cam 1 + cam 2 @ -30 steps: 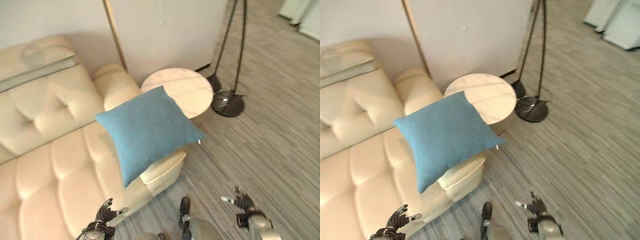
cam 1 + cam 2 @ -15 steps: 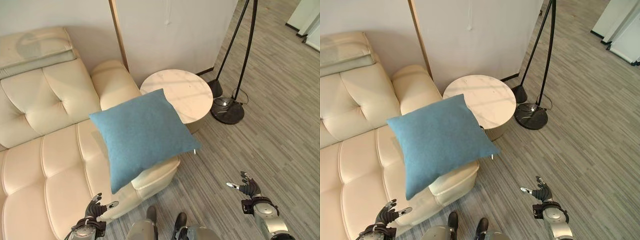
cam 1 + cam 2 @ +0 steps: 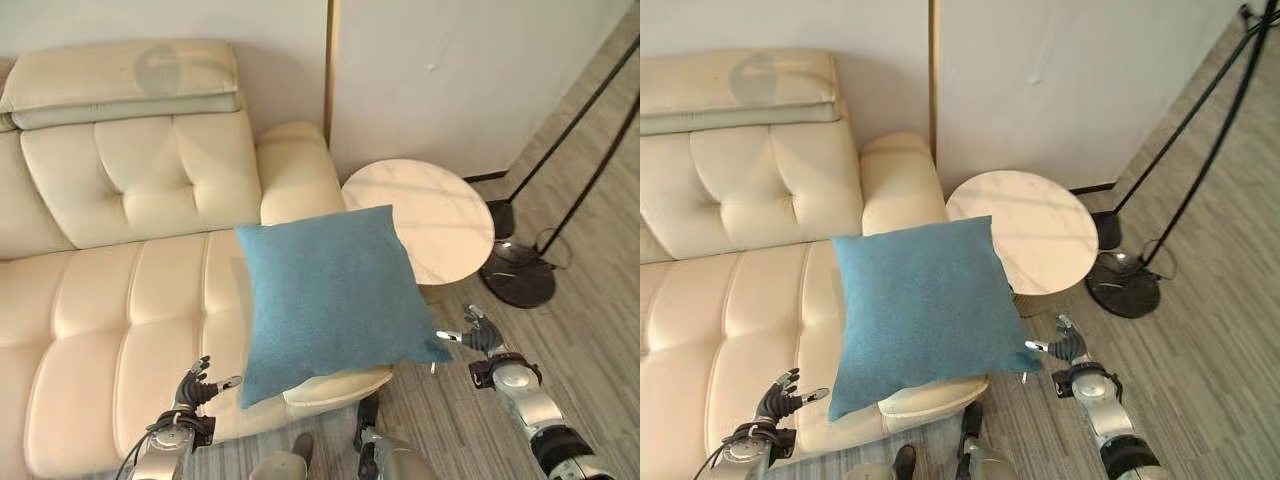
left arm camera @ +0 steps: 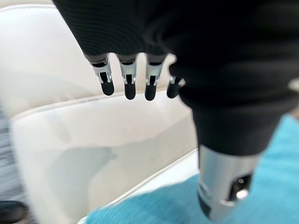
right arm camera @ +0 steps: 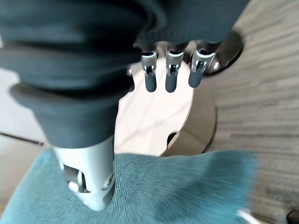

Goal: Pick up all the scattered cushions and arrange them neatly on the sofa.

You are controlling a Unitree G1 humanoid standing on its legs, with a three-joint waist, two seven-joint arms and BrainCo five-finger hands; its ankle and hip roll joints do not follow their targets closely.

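Cream sofa [image 3: 120, 300] now sits more squarely in view (camera shifted); blue cushion [image 3: 335, 295] lies on its end by the armrest, left hand [image 3: 197, 385] and right hand [image 3: 478, 335] flanking it, fingers relaxed, empty.

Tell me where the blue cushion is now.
In the left eye view the blue cushion rests on the sofa's right armrest, overhanging toward the round side table.

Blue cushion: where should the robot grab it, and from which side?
Probably by its two lower corners. The blue cushion lies tilted on the sofa arm, overhanging the floor. The left hand and right hand flank those corners with open fingers.
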